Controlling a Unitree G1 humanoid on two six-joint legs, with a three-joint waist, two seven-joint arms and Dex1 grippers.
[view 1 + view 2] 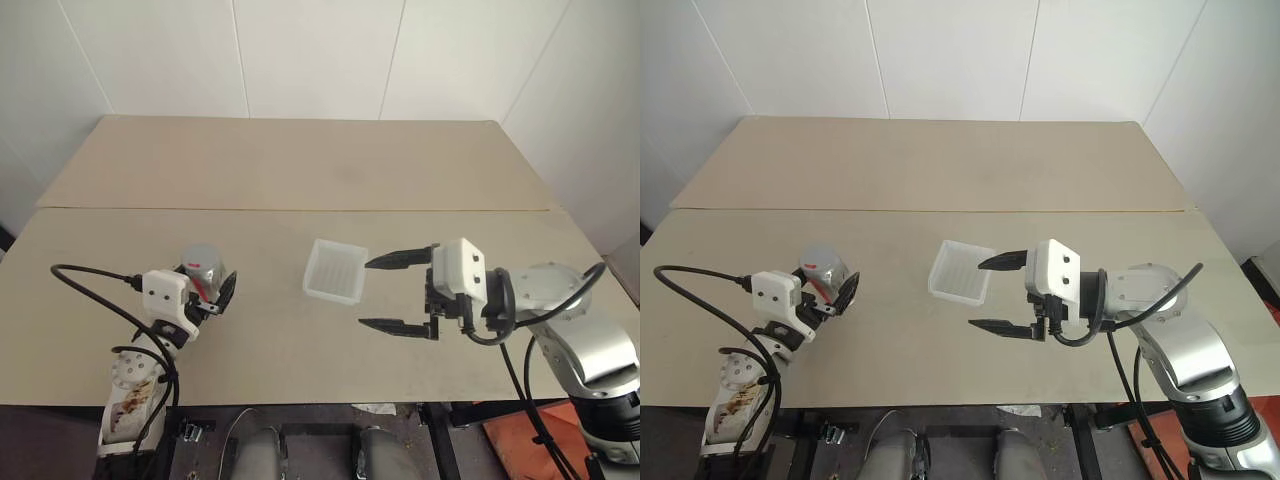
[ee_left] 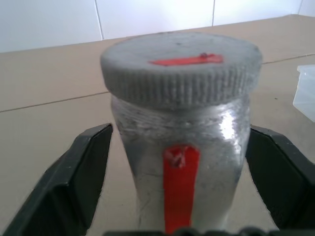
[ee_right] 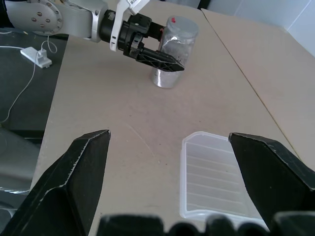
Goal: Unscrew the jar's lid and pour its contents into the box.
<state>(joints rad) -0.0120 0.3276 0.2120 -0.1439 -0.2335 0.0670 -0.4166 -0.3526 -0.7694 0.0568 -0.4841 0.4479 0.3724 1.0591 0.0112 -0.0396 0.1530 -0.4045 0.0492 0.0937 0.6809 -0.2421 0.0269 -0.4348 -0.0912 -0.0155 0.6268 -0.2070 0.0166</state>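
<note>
Getting hold of the jar [image 2: 179,162] first, lid [image 2: 181,66] on. Left end effector [image 1: 213,291] around the jar, fingers [image 2: 81,169] apart on both sides, maybe not touching yet. Needs a squeeze next, then a twist of the lid. Right end effector [image 1: 398,293] wide apart, holding nothing, beside the box [image 1: 335,271]. Jar upright on the desk [image 1: 300,180], left of the box. Box empty.

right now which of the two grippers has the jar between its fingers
The left gripper: its black fingers flank the silvery jar, lid still on. The right gripper hangs open beside the white box, holding nothing.
</note>
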